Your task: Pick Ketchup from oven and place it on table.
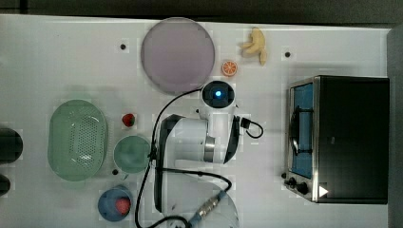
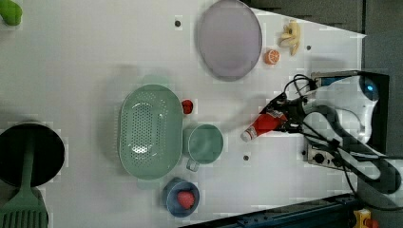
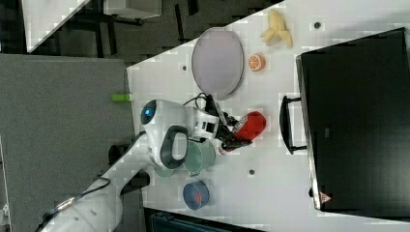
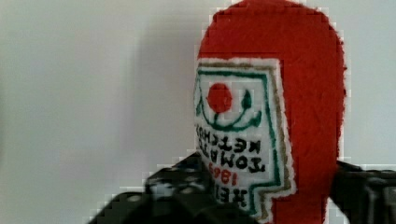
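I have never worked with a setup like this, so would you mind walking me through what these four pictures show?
A white robot arm stands on a white table. Three pictures look down on the scene from different sides; the fourth comes from a camera on the arm's wrist. The gripper has its fingers either side of a red ketchup bottle, seen close up in the wrist view, low over the table in front of the black toaster oven. Whether the bottle already rests on the table is unclear. Also on the table: a grey plate, banana, orange slice, green colander, green cup and strawberry.
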`<state>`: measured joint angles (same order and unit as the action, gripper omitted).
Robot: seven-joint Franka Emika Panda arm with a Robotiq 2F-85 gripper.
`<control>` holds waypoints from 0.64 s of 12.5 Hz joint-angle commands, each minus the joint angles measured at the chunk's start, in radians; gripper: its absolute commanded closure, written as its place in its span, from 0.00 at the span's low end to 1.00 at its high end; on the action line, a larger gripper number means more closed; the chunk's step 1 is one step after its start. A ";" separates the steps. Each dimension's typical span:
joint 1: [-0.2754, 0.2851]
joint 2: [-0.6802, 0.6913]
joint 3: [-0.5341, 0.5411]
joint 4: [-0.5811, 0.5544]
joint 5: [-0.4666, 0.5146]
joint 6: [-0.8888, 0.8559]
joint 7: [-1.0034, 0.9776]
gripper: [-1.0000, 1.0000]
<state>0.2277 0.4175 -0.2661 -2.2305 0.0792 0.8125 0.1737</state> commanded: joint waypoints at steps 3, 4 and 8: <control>0.023 -0.055 -0.006 0.002 -0.002 0.051 0.038 0.00; 0.023 -0.084 -0.008 0.008 -0.002 0.047 0.038 0.00; 0.023 -0.267 -0.017 0.126 -0.004 -0.093 0.038 0.00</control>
<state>0.2539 0.2247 -0.2612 -2.2031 0.0586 0.7378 0.1763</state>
